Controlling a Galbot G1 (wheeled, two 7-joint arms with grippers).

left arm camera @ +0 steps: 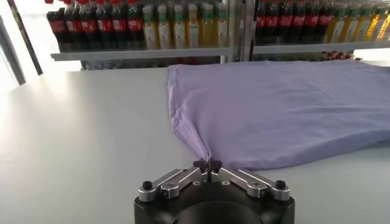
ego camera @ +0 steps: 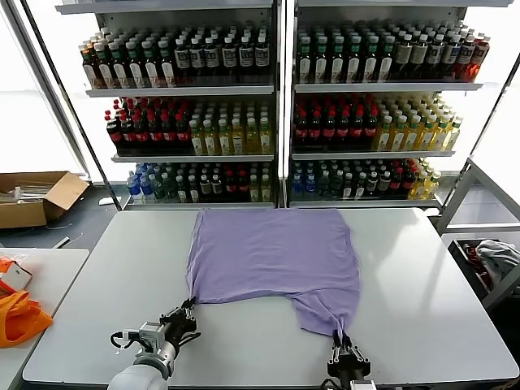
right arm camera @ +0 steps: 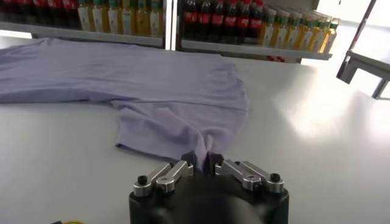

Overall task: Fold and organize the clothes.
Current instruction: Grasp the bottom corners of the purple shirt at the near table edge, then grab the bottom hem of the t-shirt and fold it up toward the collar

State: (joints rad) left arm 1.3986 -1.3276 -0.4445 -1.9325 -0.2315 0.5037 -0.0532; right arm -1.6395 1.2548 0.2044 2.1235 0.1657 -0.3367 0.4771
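Observation:
The lavender T-shirt [ego camera: 272,256] lies spread on the grey table [ego camera: 422,309], plain side up with no print showing. My left gripper [ego camera: 188,306] is shut on the shirt's near left corner, seen pinched between its tips in the left wrist view [left arm camera: 208,163]. My right gripper [ego camera: 341,340] is shut on the shirt's near right part, a bunched sleeve [ego camera: 329,313] that trails toward the table's front edge; in the right wrist view [right arm camera: 202,159] the fabric [right arm camera: 183,91] gathers into the jaws. Both grippers sit low at the table surface.
Shelves of bottled drinks [ego camera: 276,106] stand behind the table. An orange fabric item [ego camera: 18,317] lies on a side table at the left, a cardboard box [ego camera: 36,197] on the floor beyond it. A grey-white cloth heap [ego camera: 497,253] sits at the right.

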